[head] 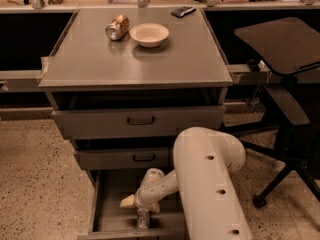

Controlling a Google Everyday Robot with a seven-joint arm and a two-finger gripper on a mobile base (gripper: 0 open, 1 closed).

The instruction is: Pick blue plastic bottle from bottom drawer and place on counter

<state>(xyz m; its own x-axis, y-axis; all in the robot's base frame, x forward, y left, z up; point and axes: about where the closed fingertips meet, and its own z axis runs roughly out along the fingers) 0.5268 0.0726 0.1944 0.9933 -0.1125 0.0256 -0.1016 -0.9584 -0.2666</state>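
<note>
The bottom drawer [107, 204] is pulled open at the foot of the grey cabinet. The blue plastic bottle [143, 218], small and clear, sits on the drawer floor near its front edge. My gripper [140, 204] reaches down into the drawer, directly over the bottle's top. Its tan fingers [127, 201] are spread to either side, and they are not closed on the bottle. The counter [165, 59] is the flat grey cabinet top above.
A gold-brown can [117, 27] lies on the counter left of centre beside a white bowl [149, 34]; a dark flat object [182, 11] lies at its back edge. Two closed drawers [140, 121] sit above the open one. A chair with a dark table top [285, 41] stands at right.
</note>
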